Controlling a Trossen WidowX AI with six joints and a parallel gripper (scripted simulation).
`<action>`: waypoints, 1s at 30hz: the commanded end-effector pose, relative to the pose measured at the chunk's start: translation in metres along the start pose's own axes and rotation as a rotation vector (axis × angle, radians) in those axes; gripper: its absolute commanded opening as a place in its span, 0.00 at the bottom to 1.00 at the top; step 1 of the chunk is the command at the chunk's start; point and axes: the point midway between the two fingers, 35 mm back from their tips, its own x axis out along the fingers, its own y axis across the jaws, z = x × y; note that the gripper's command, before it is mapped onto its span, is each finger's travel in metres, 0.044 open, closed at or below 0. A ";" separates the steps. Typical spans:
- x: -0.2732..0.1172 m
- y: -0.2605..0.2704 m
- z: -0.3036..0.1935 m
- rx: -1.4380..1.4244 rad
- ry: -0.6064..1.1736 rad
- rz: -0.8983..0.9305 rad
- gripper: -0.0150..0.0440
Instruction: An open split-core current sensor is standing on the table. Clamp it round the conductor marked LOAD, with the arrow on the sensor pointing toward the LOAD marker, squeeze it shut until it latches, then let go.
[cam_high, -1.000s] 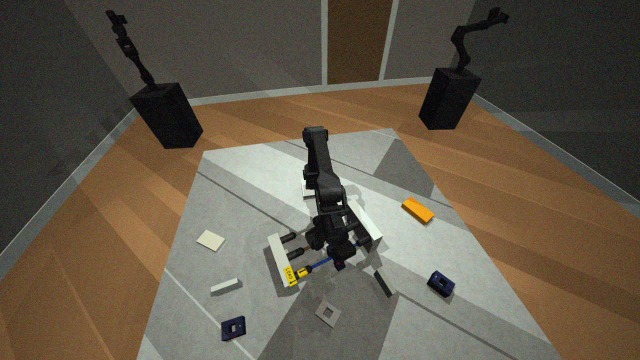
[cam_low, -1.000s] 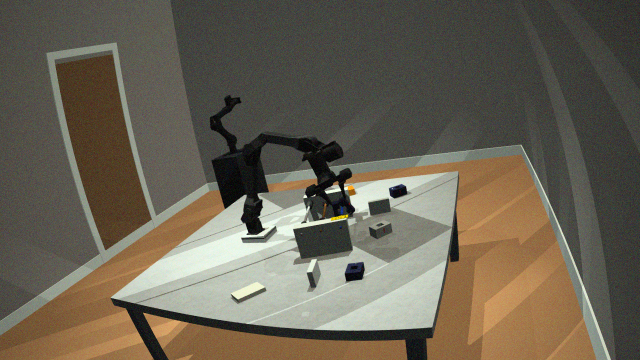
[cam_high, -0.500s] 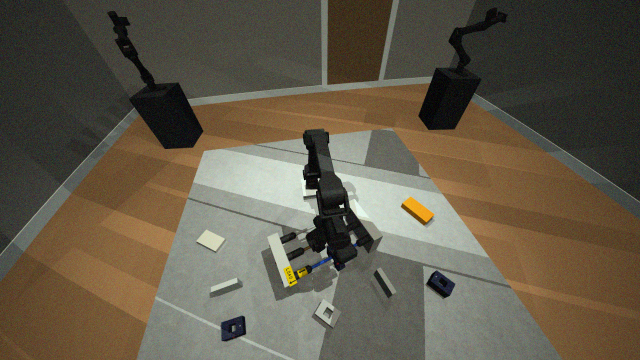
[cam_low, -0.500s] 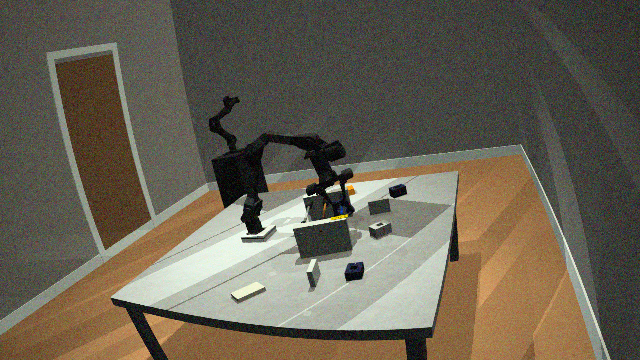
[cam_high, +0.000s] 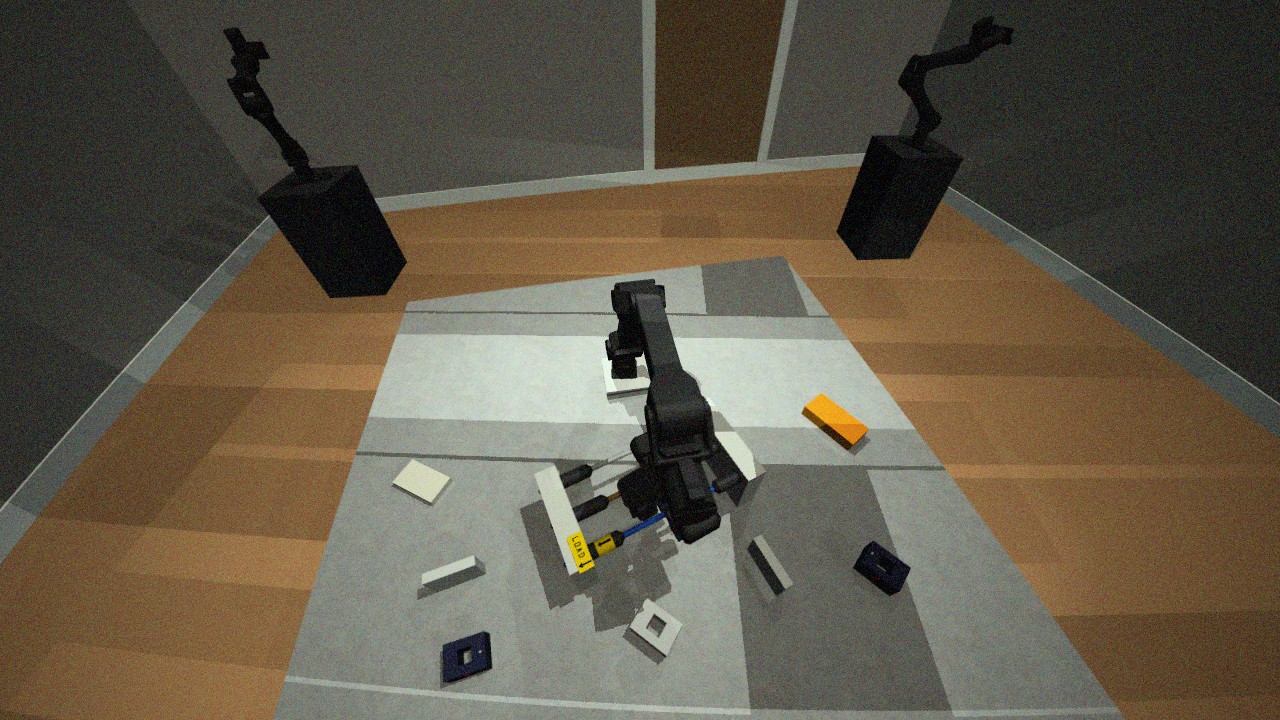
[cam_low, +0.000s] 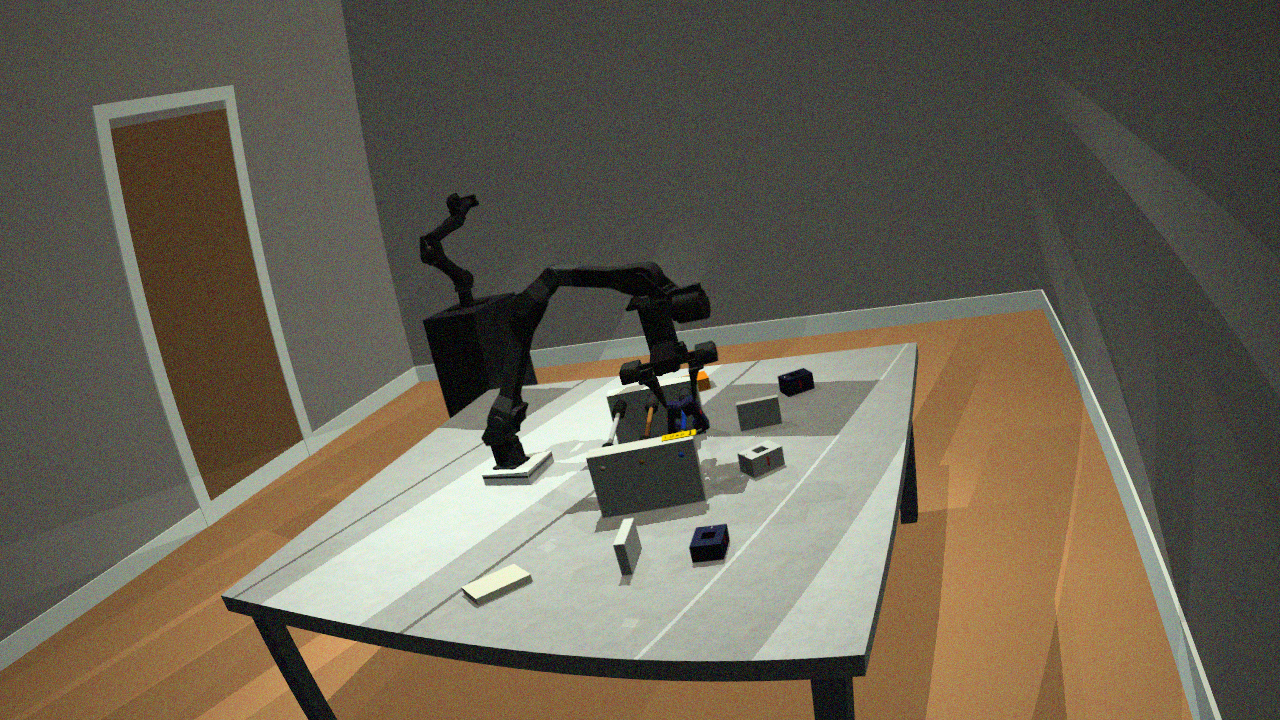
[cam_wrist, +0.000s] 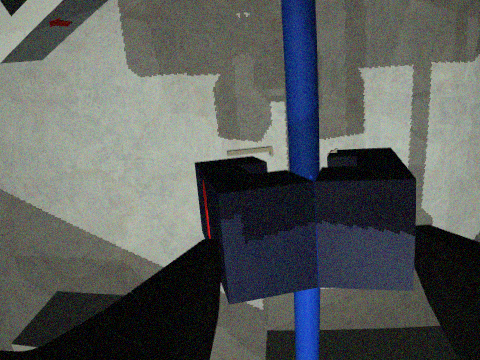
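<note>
My gripper (cam_low: 685, 413) (cam_wrist: 315, 247) is shut on the dark blue split-core sensor (cam_wrist: 270, 260), one finger on each side. Its halves meet along a seam on the face toward the wrist camera; at the far end a gap shows between them. The blue LOAD conductor (cam_high: 642, 525) (cam_wrist: 302, 75) lines up with this gap, passes behind the halves and comes out below. Whether it lies inside the core is hidden. Of the sensor's arrow only a thin red streak shows on its left flank; its direction cannot be told. The yellow LOAD marker (cam_high: 579, 549) (cam_low: 679, 436) sits on the front panel's top end.
The front panel (cam_high: 556, 504) (cam_low: 648, 483) and rear panel (cam_high: 741, 461) carry white and orange conductors beside the blue one. Dark blue blocks (cam_high: 453, 669) (cam_high: 882, 582), a holed white block (cam_high: 641, 621), an upright plate (cam_high: 769, 565), an orange block (cam_high: 835, 419) and a cream block (cam_high: 420, 481) stand around.
</note>
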 end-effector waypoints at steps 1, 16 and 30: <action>0.000 0.003 0.000 0.006 -0.006 -0.045 0.25; 0.000 0.000 0.000 0.000 0.000 -0.010 0.92; 0.031 0.000 -0.002 0.005 -0.005 -0.001 1.00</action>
